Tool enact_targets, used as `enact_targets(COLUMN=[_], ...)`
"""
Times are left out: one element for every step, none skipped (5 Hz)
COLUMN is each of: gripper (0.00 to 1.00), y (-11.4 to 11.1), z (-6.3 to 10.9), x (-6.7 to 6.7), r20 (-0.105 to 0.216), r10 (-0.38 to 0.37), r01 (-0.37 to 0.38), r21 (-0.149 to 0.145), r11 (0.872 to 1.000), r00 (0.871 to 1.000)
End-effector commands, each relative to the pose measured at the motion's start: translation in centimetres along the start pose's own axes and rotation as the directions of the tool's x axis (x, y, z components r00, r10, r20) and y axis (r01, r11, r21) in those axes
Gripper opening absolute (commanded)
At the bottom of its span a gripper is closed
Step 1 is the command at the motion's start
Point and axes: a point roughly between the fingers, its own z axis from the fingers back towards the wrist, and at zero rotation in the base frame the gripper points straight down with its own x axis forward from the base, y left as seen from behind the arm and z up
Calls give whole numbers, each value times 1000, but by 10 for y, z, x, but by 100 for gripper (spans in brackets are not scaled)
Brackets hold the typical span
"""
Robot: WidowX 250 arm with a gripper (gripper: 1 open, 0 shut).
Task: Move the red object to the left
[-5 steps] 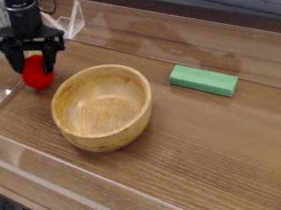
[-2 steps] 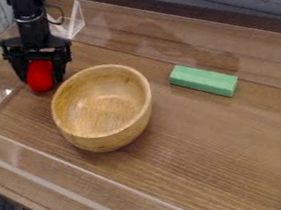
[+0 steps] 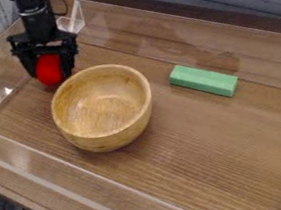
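Observation:
The red object (image 3: pixel 50 70), a small rounded toy strawberry, is held in my gripper at the far left of the wooden table, just behind the wooden bowl (image 3: pixel 101 106). My gripper (image 3: pixel 48 68) points straight down over it, closed on it, with one black finger on each side of the red object. The lower part of the red object shows between the fingers; its top is hidden by the gripper body.
A green rectangular block (image 3: pixel 203 80) lies to the right of the bowl. Clear plastic walls (image 3: pixel 2 150) run along the left and front edges of the table, and a clear panel (image 3: pixel 72 17) stands behind the gripper.
The gripper has shifted right and toward the bowl with the red object between its fingers, and sunk slightly.

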Motion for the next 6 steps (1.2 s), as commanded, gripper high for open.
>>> enact_targets(gripper=[100,100,100,100,100,100], y=[8,20,25,27,25,22], z=[34,43,41,40,44,46], x=[9,6,4,1,-3,-7], r20=[59,44,29,12,-5,-19], r10=[4,23,32,39,31,21], r01=[-3,-21,-31,-38,-31,-22], r21=[-18,-30,-36,-44,-51,-54], r11=[1000,999,999,998,998,998], r00=[998,999,999,999,1000,1000])
